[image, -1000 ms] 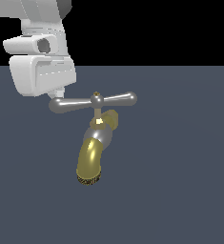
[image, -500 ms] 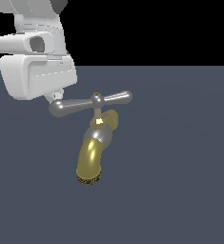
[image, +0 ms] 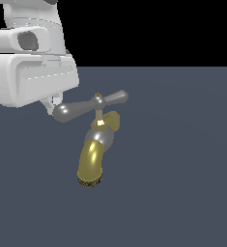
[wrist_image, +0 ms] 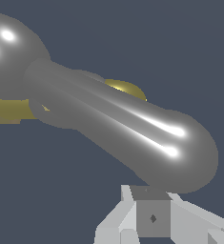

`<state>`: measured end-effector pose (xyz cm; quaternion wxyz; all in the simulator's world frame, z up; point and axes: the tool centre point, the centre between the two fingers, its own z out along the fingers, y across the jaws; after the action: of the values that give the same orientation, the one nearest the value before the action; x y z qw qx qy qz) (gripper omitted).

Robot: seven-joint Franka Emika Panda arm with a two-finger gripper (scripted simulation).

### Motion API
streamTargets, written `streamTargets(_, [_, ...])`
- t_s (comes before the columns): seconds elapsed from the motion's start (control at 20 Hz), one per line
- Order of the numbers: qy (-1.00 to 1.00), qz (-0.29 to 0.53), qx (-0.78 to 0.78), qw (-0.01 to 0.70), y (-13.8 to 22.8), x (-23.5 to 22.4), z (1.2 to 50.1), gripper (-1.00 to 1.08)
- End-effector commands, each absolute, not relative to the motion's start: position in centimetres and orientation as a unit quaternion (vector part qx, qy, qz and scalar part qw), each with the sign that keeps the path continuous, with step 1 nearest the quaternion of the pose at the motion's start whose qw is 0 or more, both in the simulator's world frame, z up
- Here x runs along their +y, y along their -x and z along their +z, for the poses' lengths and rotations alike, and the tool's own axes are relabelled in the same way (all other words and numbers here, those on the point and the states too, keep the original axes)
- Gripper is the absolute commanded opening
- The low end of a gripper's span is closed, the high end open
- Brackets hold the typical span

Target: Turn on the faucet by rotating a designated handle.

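The big white end effector (image: pixel 53 102) sits just beside the thicker rounded arm of the glossy silver-grey crossbar handle (image: pixel 88 106) atop the curved brass-gold faucet (image: pixel 96 153); its grip state cannot be told

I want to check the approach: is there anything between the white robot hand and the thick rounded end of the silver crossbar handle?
Nothing: in the wrist view the hand sits right at the silver crossbar handle, no object between.
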<state>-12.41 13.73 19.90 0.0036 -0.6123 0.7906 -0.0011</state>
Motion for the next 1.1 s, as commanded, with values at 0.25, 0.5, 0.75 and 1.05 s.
streamTargets(0.25, [0.608, 0.0, 0.794, 0.0, 15.1, 12.1, 19.8, -1.0])
streamTargets(0.5, [0.615, 0.001, 0.788, 0.003, 15.3, 12.1, 19.9, -1.0])
streamTargets(0.75, [0.613, 0.001, 0.79, 0.002, 16.3, 9.5, 19.9, -1.0])
streamTargets(1.05, [0.611, 0.0, 0.792, 0.001, 17.5, 6.5, 19.8, -1.0])
